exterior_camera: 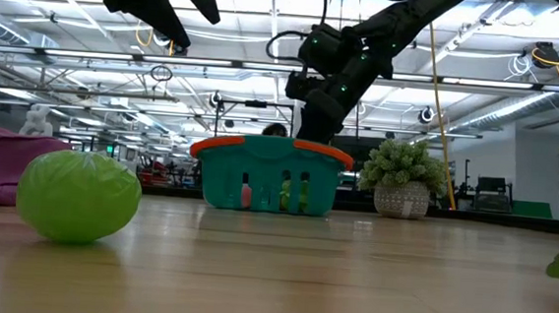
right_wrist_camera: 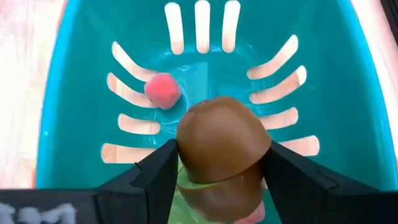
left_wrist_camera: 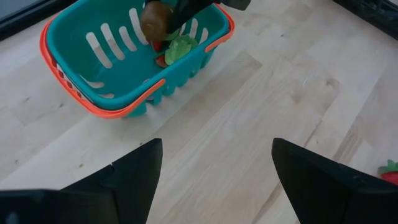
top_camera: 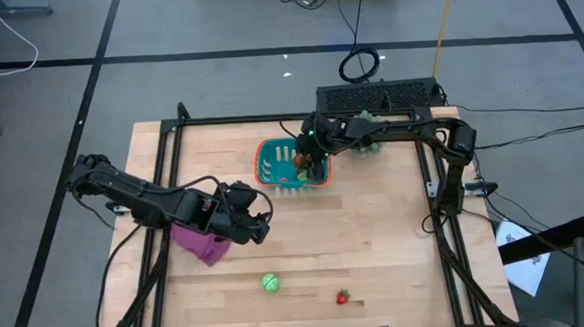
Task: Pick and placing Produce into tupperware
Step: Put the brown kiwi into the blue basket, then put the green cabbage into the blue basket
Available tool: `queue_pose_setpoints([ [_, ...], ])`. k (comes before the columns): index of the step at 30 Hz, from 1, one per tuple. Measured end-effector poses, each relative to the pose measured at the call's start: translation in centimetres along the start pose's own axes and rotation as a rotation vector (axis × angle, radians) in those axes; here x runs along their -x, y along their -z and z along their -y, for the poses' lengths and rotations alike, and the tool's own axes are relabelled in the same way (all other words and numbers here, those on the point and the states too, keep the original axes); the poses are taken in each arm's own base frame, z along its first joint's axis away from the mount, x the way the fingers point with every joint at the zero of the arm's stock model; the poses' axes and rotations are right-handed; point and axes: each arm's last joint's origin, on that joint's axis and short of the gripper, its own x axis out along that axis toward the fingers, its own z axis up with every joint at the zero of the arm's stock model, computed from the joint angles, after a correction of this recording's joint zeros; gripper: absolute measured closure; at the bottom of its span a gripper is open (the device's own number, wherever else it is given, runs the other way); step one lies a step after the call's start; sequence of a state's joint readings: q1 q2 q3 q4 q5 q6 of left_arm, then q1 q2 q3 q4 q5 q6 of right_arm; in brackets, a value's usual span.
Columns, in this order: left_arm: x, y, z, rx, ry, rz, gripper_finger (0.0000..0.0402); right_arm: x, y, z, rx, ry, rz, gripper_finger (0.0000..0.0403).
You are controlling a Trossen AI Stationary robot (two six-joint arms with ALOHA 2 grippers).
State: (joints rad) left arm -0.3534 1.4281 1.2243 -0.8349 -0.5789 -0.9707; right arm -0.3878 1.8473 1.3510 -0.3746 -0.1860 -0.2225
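The teal basket with an orange rim (top_camera: 277, 166) stands at the table's far middle. My right gripper (top_camera: 312, 159) reaches down into it from above and is shut on the brown kiwi piece (right_wrist_camera: 222, 143). On the basket floor lie a small red piece (right_wrist_camera: 161, 90) and a green leafy piece (left_wrist_camera: 180, 47). A round green piece (top_camera: 269, 283) and a red strawberry (top_camera: 343, 297) rest on the wood near the near edge. My left gripper (top_camera: 260, 225) hovers open over the table's left middle, beside the purple cloth (top_camera: 204, 244). My right gripper pinches the brown kiwi piece between its two fingers, one finger (right_wrist_camera: 155, 173) on each long side of the oval (right_wrist_camera: 186, 149). The fingers come from above, pointing down into the basket. The kiwi piece is held above the basket floor, over the green piece.
A spiky pale-green plant ball in a pot (exterior_camera: 404, 180) stands right of the basket at the far edge. The purple cloth lies bunched under my left arm. A black frame (top_camera: 446, 231) borders the table. Bare wood (top_camera: 376, 239) spreads between the basket and the near pieces.
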Motion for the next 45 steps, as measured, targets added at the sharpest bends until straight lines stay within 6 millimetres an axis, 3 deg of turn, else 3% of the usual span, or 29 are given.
queue_pose_setpoints([
  [8,0.00,-0.01,0.02,0.004,0.002,0.000,0.0094,-0.54,0.68,0.12,-0.018,-0.009,-0.056,0.0195],
  [35,0.00,0.00,0.02,0.007,0.004,-0.002,0.0094,-0.66,-0.05,-0.37,0.048,0.048,-0.011,0.0194],
  [45,0.00,0.00,0.03,0.001,0.005,-0.004,0.0094,-0.74,-0.12,-0.67,0.090,0.145,-0.037,0.0125],
])
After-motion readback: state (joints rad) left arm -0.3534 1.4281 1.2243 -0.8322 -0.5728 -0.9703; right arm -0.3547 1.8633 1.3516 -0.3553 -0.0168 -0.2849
